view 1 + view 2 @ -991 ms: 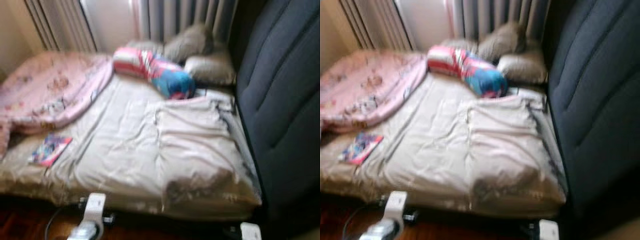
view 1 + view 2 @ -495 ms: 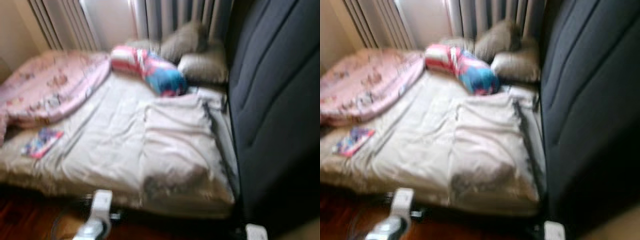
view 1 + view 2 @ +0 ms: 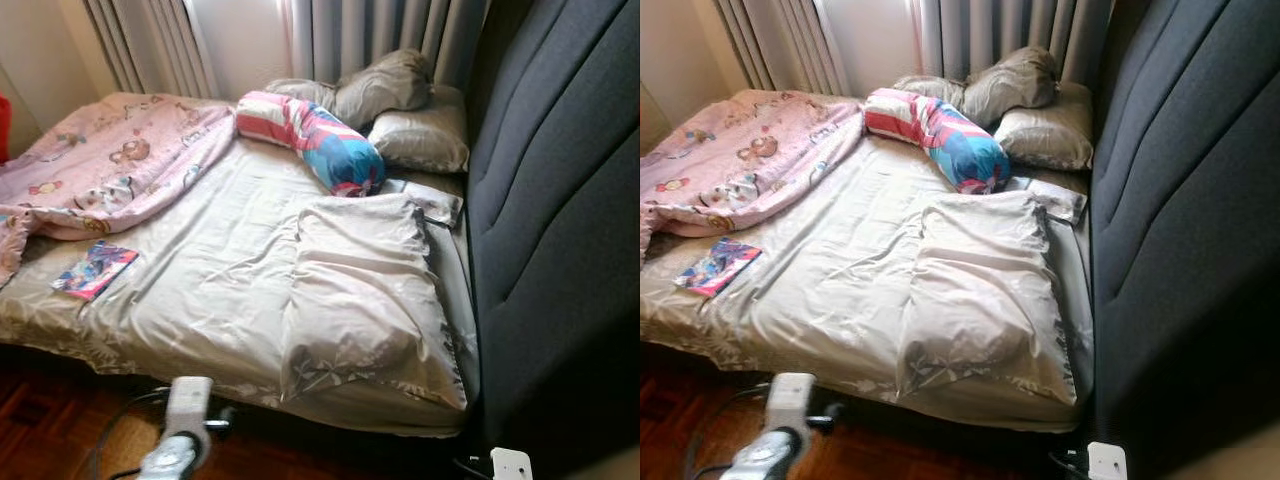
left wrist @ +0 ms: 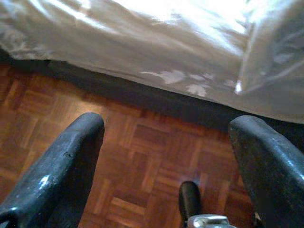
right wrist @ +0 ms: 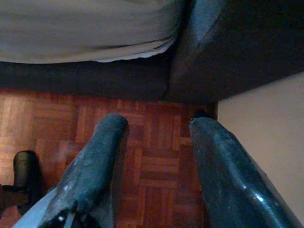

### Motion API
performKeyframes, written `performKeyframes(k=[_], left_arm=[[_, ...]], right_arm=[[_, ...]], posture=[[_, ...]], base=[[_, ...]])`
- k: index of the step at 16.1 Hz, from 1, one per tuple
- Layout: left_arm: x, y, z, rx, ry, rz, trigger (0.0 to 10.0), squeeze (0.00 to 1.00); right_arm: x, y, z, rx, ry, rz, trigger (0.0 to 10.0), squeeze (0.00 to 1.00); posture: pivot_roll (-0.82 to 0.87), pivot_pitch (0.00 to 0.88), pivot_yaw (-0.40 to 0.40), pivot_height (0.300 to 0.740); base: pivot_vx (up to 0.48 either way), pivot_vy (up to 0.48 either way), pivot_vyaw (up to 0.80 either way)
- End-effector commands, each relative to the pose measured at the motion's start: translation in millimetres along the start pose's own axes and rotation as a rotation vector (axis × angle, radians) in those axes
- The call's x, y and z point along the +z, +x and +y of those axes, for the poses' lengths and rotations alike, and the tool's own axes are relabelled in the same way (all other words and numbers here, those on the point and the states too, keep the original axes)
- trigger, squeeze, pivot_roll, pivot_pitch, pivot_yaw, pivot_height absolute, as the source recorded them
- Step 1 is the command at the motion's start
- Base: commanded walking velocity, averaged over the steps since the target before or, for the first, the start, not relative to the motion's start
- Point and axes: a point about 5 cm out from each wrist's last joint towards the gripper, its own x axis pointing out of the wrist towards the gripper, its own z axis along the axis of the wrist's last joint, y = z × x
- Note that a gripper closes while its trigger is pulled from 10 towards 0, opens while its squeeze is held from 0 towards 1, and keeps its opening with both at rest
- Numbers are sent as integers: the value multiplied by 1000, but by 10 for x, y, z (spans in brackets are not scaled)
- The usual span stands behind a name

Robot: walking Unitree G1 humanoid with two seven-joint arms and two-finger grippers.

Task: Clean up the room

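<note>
Sizing up the rumpled beige bed (image 3: 230,290), both grippers (image 4: 166,156) (image 5: 156,156) agape and empty; next, likely reaching for the small colourful book (image 3: 95,269).

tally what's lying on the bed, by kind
Grey pillows: 3
Striped red-and-blue bolster: 1
Pink patterned blanket: 1
Colourful book: 1
Total: 6
</note>
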Motion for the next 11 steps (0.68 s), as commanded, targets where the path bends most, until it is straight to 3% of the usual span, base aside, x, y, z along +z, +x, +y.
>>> performKeyframes(k=[1, 5, 11], left_arm=[[-43, -15, 41, 29, -29, 11, 10000, 0], [-372, -106, -3, 10, 7, 153, 10000, 0], [-358, -103, -59, -7, 35, 131, 10000, 0]], right_arm=[[-1, 1, 6, -1, 7, 1, 10000, 0], [7, 5, 5, 1, 0, 6, 10000, 0], [20, 7, -8, 2, -6, 3, 10000, 0]], posture=[[52, 0, -6, 740], [55, 0, -18, 740], [61, 0, -25, 740]], base=[[0, 0, 0], [0, 0, 0], [0, 0, 0]])
